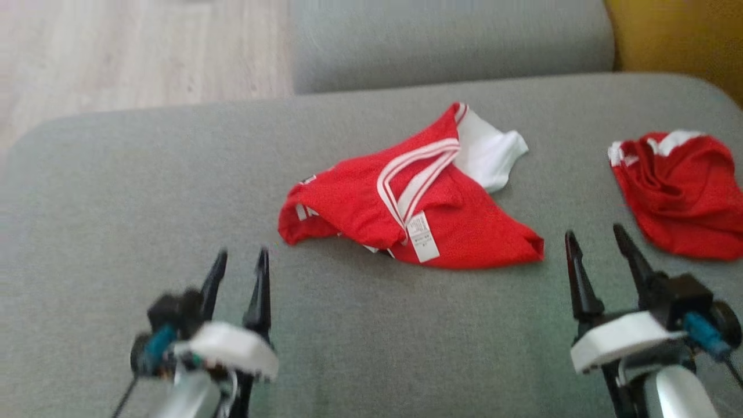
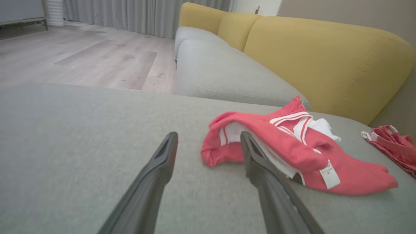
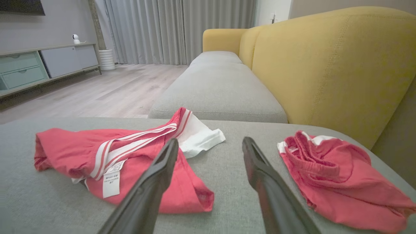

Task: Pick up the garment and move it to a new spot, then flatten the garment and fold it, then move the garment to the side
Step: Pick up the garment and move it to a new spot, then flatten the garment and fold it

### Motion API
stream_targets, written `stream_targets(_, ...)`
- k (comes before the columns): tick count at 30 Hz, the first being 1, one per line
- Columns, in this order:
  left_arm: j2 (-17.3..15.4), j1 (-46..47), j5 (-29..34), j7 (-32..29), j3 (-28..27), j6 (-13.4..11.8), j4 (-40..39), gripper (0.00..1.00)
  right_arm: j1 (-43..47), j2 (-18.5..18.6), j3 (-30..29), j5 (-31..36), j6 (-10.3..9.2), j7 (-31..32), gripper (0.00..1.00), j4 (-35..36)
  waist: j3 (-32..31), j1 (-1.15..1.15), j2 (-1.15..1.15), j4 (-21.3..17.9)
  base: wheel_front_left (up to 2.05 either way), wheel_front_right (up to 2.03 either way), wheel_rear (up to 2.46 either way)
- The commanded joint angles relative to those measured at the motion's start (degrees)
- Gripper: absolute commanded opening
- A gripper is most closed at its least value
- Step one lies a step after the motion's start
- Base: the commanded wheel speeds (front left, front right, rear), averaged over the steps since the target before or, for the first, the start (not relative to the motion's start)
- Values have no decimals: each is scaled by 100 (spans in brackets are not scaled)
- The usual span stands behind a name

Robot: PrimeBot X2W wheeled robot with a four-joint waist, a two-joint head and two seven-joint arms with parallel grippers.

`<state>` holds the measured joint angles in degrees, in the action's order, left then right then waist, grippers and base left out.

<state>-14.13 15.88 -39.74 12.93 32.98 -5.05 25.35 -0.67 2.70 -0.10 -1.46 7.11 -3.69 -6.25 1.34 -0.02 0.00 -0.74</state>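
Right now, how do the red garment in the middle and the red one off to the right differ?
The middle garment looks larger and lies spread out; the right garment is smaller and bunched up. The middle garment shows long white stripes, a white panel and a white label; the right garment shows just short white trim at its far edge. Both are red with white and lie on the gray cushion.

White care label [image 1: 423, 236] on the red garment [image 1: 348, 203], centre of the head view; its printed lines are too small to read (equally illegible in both wrist views); no other lettering legible.
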Motion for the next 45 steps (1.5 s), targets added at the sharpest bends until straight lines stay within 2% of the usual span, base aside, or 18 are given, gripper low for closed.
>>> stream_targets(1,-145,117,26,81,-253,-56,-229,100,-107,18,131,-18,37,-6,100,197,-231,2,0,156,0,0,0)
stream_targets(8,-192,-1004,117,171,-377,-595,-1078,100,437,18,170,-128,37,-51,100,367,-472,2,0,345,0,0,0)
stream_targets(12,-207,-1438,163,191,-474,-751,-1395,100,749,18,195,-298,37,-71,100,434,-539,2,0,412,0,0,0)
stream_targets(19,-232,-1760,236,201,-551,-789,-1593,100,1018,18,244,-485,37,-191,100,309,-578,2,0,445,0,0,0)
stream_targets(32,-309,-1794,257,147,-516,-847,-1666,100,914,18,278,-451,37,-239,100,169,-542,2,0,394,0,0,0)
stream_targets(45,-419,-1315,528,-64,-312,-833,-1860,100,733,18,240,-338,37,-209,100,219,-288,2,0,373,0,0,0)
